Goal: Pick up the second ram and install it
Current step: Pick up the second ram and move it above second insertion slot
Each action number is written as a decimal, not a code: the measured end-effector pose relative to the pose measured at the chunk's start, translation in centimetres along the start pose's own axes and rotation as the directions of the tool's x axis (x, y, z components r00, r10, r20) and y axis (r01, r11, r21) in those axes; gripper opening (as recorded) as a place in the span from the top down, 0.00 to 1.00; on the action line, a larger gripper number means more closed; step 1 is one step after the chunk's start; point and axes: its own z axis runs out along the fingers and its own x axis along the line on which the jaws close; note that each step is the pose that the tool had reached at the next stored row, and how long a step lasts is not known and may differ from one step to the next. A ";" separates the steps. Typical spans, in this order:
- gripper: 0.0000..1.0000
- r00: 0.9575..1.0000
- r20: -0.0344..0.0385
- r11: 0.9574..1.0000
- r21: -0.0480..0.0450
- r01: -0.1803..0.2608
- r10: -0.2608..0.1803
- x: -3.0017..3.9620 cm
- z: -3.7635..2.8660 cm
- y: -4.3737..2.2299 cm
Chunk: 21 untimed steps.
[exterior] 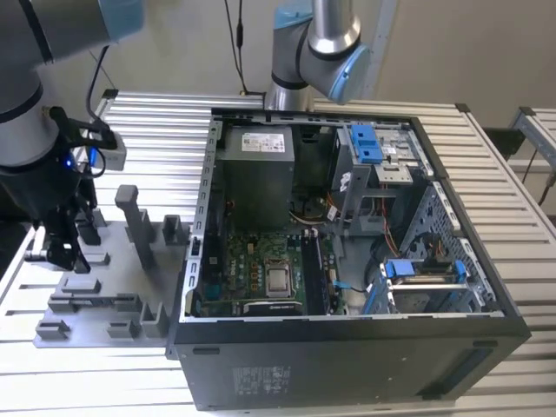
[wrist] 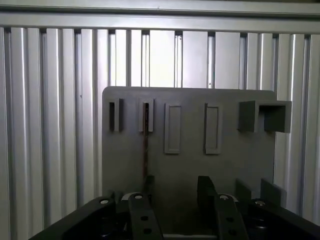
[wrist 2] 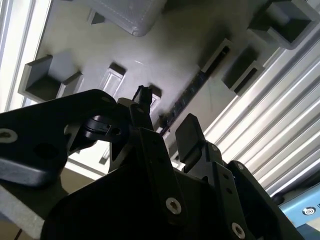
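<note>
**Open claw lines up over the second ram**

Nearest us in the first wrist view, the gripper (wrist: 175,187) is released. Its fingers are spread with bare plate between them, and nothing is held. Just beyond, the second ram (wrist: 145,142) stands on edge on the grey holder plate (wrist: 235,160), its far end in a slotted block, untouched. It runs in line with one finger (wrist: 142,210), not with the gap. We reckon a clean pick needs the stick centred between the pads, gripped mid-length and lifted straight out. Farther off, toward the exterior view's right, the open computer case (exterior: 347,365) waits.
</note>
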 end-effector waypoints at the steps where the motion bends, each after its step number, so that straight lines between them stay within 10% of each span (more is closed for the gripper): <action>1: 0.52 1.000 0.001 1.000 0.006 0.000 0.000 0.11 0.07 0.09; 5: 0.52 1.000 0.001 1.000 0.025 0.006 -0.006 0.32 0.35 0.42; 21: 0.52 1.000 0.000 1.000 0.027 0.014 -0.014 0.35 0.89 0.59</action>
